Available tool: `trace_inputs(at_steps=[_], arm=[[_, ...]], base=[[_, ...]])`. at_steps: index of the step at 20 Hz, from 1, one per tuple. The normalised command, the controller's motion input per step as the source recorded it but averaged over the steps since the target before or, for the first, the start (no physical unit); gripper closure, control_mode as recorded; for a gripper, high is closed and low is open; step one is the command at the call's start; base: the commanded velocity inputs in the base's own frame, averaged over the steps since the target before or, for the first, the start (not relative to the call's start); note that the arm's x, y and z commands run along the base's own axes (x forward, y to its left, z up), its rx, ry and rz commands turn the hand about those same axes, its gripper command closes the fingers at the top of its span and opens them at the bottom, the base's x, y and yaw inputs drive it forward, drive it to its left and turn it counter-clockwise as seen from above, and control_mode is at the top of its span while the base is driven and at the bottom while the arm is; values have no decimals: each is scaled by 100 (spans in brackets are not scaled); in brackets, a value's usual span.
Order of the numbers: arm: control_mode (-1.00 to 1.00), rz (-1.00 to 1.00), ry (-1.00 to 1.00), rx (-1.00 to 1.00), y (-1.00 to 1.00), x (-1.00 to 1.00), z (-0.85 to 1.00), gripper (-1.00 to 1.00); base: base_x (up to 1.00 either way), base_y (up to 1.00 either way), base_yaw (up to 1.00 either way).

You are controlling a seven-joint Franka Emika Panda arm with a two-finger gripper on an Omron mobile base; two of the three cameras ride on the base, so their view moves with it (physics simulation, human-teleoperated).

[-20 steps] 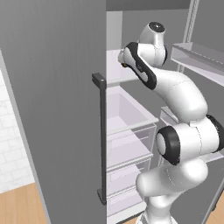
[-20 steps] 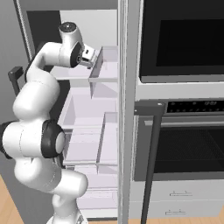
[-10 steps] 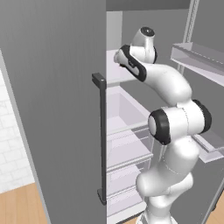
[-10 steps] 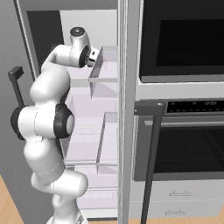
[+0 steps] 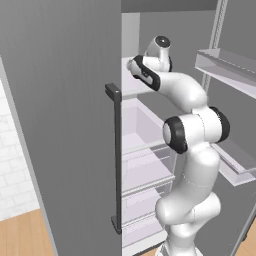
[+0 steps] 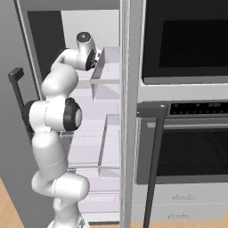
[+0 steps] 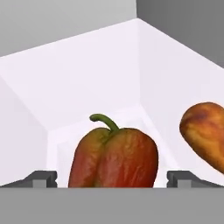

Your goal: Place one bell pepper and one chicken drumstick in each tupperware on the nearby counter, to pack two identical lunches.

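Observation:
In the hand view a glossy red bell pepper (image 7: 114,159) with a curled green stem stands on the white fridge shelf. It sits right between the two fingertips of my gripper (image 7: 113,180), which is open, one dark fingertip (image 7: 43,178) on each side. A golden-brown chicken drumstick (image 7: 205,131) lies to the pepper's right, apart from it. From the base views my hand (image 5: 140,69) reaches into the fridge's upper shelf (image 6: 107,67). The tupperware and the counter are out of view.
The grey fridge door (image 5: 60,125) stands open on the left with a dark vertical handle (image 5: 116,155). Door bins (image 5: 227,65) jut out at the right. White shelves and drawers (image 6: 95,147) sit below my hand. An oven (image 6: 187,138) stands right of the fridge.
My arm has pushed deeper into the upper fridge shelf, its elbow rising. The jaws have stayed wide.

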Motion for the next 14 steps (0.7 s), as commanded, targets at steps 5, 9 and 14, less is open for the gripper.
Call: trace_inputs(at_steps=[5,9,14], arm=[[-100,0,-7,0,2,43,-12,-100],[-100,-3,4,-4,8,1,-51,100],[-100,-3,6,-4,0,-3,-59,100]], base=[[0,0,0],[0,0,0],[0,0,0]])
